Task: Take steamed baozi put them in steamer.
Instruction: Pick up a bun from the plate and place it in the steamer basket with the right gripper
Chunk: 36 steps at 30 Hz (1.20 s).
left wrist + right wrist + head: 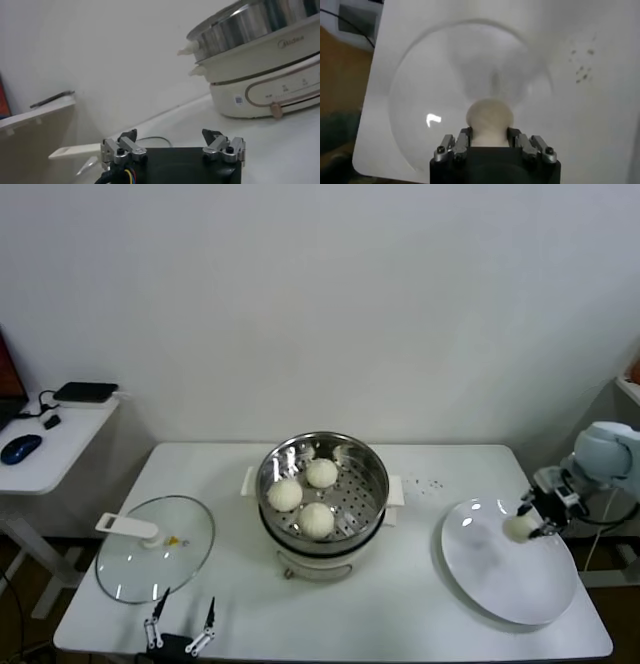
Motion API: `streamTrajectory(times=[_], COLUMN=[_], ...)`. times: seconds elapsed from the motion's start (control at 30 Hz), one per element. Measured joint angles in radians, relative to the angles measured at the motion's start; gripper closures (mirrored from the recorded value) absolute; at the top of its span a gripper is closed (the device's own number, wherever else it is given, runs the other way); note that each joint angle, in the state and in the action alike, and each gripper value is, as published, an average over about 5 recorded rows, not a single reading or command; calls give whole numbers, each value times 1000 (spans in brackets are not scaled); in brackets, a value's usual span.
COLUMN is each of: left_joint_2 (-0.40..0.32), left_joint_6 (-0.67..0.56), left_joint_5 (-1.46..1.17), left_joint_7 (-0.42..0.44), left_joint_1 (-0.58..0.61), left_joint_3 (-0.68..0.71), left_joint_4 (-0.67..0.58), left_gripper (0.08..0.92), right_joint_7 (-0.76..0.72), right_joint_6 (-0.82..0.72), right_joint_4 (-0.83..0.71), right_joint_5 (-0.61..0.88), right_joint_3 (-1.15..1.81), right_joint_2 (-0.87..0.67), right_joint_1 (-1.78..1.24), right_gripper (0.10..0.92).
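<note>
Baozi (519, 527) clamped in my right tool (530, 522) above the plate (500, 584); steamer (322, 489) lies leftward across the bench (420, 624).

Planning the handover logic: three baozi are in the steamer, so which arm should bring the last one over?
The right. Its gripper is shut on the last baozi over the plate. The left gripper sits open at the table's near edge by the lid, holding nothing. The steamer stands between them.

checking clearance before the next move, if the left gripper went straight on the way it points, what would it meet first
Judging by the left wrist view, the left gripper, jaws open, would cross bare table first. The steamer stands off to one side, though depth is unclear.
</note>
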Motion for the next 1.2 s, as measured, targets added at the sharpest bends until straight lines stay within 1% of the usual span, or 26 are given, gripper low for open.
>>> streamTrajectory(times=[0.27,0.53,0.67,0.83,1.2], left_joint_2=[10,16,16,17,15], left_joint_6=[1,4,5,5,12], left_joint_5=[-12,-22,-24,-29,-45], left_joint_7=[2,5,5,6,10], left_joint_1=[2,-2,-3,-3,-13], left_joint_3=[5,4,3,-3,-13], left_joint_4=[-15,-26,-28,-26,-18], left_gripper=[177,177,177,177,177], right_joint_7=[28,94,128,165,216], right_joint_6=[-94,-229,-288,-341,-404], right_joint_4=[165,270,276,251,161], right_joint_5=[193,387,446,483,462], right_joint_3=[-158,-143,-98,-38,66], right_joint_2=[107,248,320,407,535], right_joint_1=[280,382,375,323,147], right_gripper=[525,525,525,525,525])
